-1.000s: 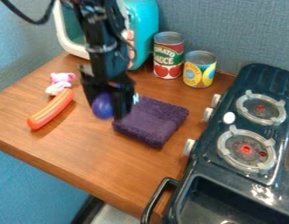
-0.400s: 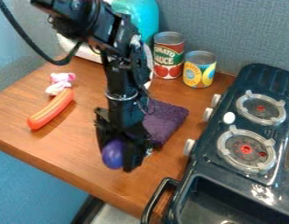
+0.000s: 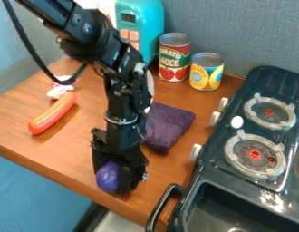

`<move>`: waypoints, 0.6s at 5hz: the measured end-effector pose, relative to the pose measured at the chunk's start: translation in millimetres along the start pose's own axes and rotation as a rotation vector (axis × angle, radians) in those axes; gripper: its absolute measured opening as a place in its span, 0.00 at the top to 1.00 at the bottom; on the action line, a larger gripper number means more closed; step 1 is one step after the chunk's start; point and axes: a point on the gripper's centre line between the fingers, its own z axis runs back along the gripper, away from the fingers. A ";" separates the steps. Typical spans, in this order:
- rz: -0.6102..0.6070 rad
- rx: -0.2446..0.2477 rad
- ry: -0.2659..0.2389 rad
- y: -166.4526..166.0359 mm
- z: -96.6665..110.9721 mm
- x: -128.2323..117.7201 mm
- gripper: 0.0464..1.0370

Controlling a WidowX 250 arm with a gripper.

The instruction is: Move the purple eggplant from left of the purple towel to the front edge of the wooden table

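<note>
We see one gripper [image 3: 115,180], its jaws closed around one rounded purple object [image 3: 108,176] near the edge of the wooden surface [image 3: 73,152]. Farther back, we count one sausage [image 3: 52,113], one purple cloth [image 3: 171,123] and two cans [image 3: 175,59]; at the right, one stove [image 3: 270,78] with two burners [image 3: 255,154].

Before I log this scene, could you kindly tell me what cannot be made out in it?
In the camera view:
- Purple object: partly hidden by the gripper.
- Pink-and-white toy: partly covered by the black cable.
- Purple cloth: one side hidden behind the arm.
- Sink: cut off by the bottom edge.
</note>
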 end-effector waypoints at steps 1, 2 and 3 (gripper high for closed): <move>-0.007 0.001 -0.003 1.1 -0.5 0.9 0.20; -0.009 0.001 -0.001 1.7 -1.6 2.0 0.21; -0.010 0.002 -0.007 2.1 -0.5 4.6 0.21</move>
